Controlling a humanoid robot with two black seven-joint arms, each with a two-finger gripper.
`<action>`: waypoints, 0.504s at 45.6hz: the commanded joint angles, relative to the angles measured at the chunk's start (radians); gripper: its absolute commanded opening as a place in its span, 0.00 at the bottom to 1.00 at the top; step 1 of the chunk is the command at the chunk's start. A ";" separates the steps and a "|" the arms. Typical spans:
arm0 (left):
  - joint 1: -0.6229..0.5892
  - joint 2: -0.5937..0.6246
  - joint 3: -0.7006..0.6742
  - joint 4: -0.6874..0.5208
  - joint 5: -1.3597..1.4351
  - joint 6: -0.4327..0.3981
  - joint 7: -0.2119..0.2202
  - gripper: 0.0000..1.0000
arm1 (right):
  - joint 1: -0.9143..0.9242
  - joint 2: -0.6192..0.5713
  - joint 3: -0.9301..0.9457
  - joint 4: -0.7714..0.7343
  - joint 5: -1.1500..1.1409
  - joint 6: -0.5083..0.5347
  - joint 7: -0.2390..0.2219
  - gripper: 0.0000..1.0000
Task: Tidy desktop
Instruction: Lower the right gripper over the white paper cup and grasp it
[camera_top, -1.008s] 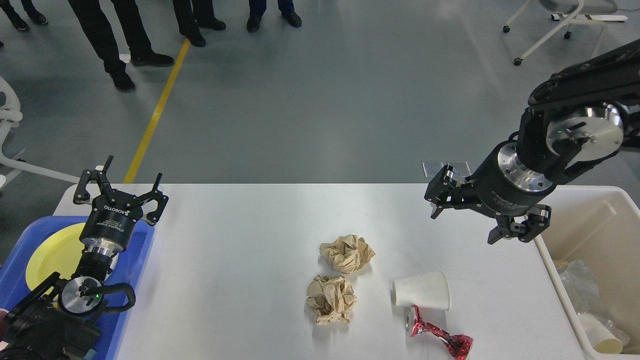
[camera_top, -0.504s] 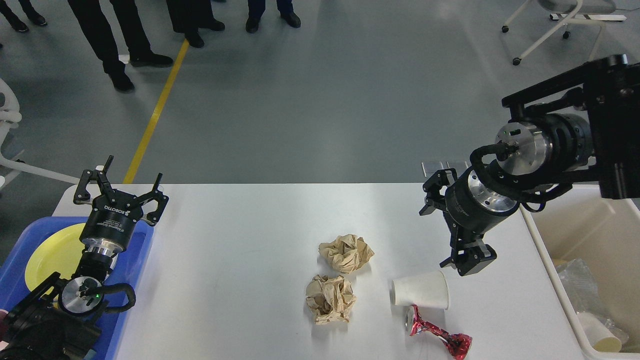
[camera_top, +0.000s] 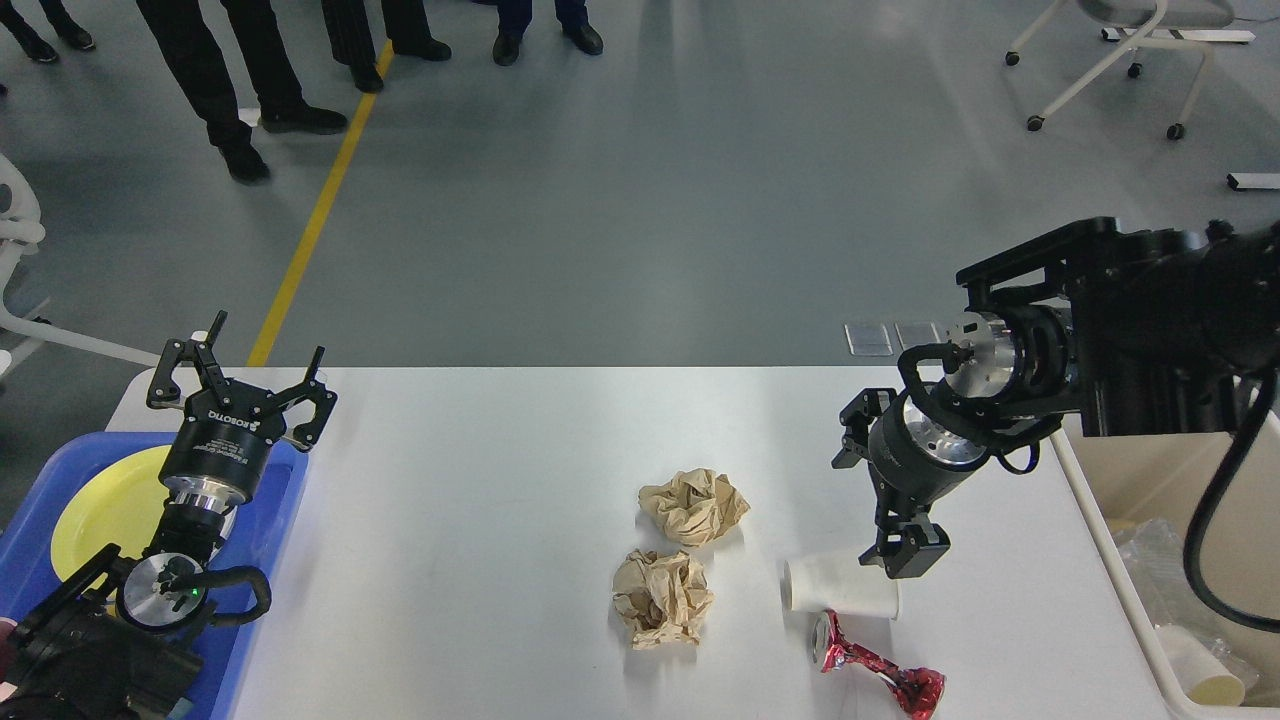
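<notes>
The white desktop (camera_top: 480, 520) carries two crumpled brown paper balls (camera_top: 695, 505) (camera_top: 662, 598), a white paper cup (camera_top: 840, 585) lying on its side and a crushed red can (camera_top: 875, 670) just in front of the cup. My right gripper (camera_top: 873, 500) is open and points down to the left. Its lower finger hangs just over the cup's right end; nothing is between its fingers. At the table's left end my left gripper (camera_top: 245, 385) stands open and empty above the far edge of a blue tray (camera_top: 285, 480).
The blue tray holds a yellow plate (camera_top: 100, 510). A beige bin (camera_top: 1180, 450) at the table's right end holds clear plastic and a paper cup (camera_top: 1210, 680). People's legs stand on the floor beyond the table, by a yellow line.
My right arm swung left and down from beside the bin, bringing its open gripper just above the white cup. The left arm stayed still.
</notes>
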 joint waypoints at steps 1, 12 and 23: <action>0.000 0.000 -0.001 0.000 0.001 -0.001 0.000 0.96 | -0.112 0.038 0.009 -0.096 -0.002 -0.003 0.000 0.99; 0.000 0.000 0.000 0.000 -0.001 -0.001 0.000 0.96 | -0.284 0.058 0.019 -0.240 -0.025 -0.007 0.000 0.98; 0.000 0.000 0.000 0.000 -0.001 -0.001 0.000 0.96 | -0.414 0.090 0.038 -0.380 -0.028 -0.012 0.000 0.98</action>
